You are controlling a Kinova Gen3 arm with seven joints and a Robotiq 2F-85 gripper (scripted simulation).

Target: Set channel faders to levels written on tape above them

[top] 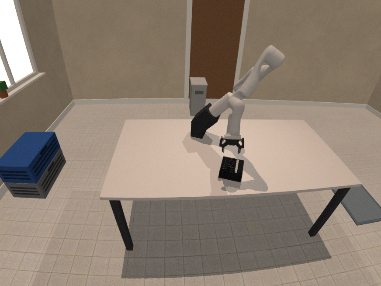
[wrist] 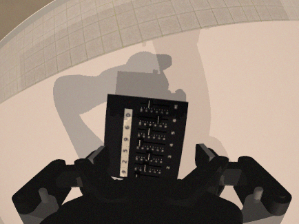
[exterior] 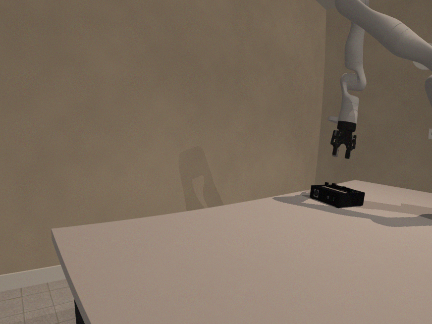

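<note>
I see a plain indoor room: tiled floor [top: 79,260], brown door [top: 216,41], window [top: 12,34], one table [top: 152,158], stacked crates [top: 30,165].

Arm [top: 235,114] folded, wrist vertical; pincer [exterior: 343,153] pointing down, wide open, empty.

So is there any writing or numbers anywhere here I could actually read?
Tape strip on the lighting desk: dark digits, sideways, roughly 9 2 5 9 6 0.
Small marks beside the faders: too small to read.
Grey cabinet by the door: a dark panel, no legible text.
Nothing else carries writing.
</note>
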